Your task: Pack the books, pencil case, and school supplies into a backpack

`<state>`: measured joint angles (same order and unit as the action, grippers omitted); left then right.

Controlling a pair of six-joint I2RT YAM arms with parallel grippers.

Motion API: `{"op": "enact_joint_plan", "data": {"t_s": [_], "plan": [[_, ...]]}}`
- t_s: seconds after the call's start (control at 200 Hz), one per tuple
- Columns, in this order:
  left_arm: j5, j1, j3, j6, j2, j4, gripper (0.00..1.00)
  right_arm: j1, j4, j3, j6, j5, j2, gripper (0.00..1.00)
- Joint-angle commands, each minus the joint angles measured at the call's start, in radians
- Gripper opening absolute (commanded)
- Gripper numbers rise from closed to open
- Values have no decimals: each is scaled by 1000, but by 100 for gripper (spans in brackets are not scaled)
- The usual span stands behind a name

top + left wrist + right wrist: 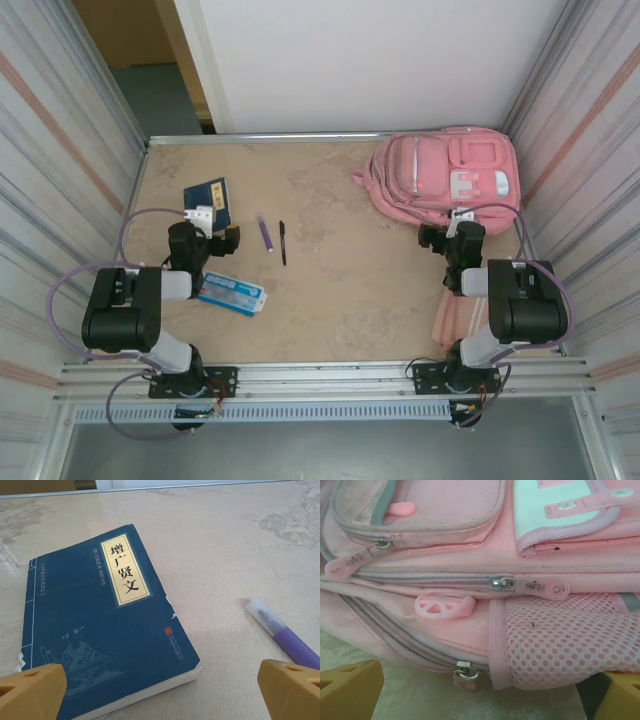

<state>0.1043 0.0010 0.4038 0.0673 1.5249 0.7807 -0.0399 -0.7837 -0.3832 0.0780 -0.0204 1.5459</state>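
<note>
The dark navy book [207, 203] lies flat at the left back of the table, its pale title label facing up [100, 625]. My left gripper [207, 235] stands open just in front of its near edge, with nothing between the yellow fingers [30, 690]. The purple pen [265, 234] [287, 637] and the thin black pen [282, 242] lie right of the book. The light blue pencil case [232, 293] rests beside the left arm. The pink backpack [445, 178] lies at the back right, zips closed. My right gripper [450, 236] is open, close to its lower zip puller [465, 672]. A pink ribbed book [460, 322] lies by the right arm.
Striped curtains close in the table on both sides, and a white wall stands at the back. The backpack's mesh side pocket [560, 640] faces the right wrist camera. Bare table [340, 280] spreads between the pens and the backpack.
</note>
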Motion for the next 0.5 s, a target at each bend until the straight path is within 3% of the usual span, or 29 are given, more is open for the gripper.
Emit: {"op": "enact_joint_plan", "data": {"t_s": [0.0,0.491], "plan": [[9,5,9,7,-13,7,99,0,-18,-25,3,28,-5,99],[8,5,12,7,-12,5,99,-1,-14,-26,3,30,-3,99]]}}
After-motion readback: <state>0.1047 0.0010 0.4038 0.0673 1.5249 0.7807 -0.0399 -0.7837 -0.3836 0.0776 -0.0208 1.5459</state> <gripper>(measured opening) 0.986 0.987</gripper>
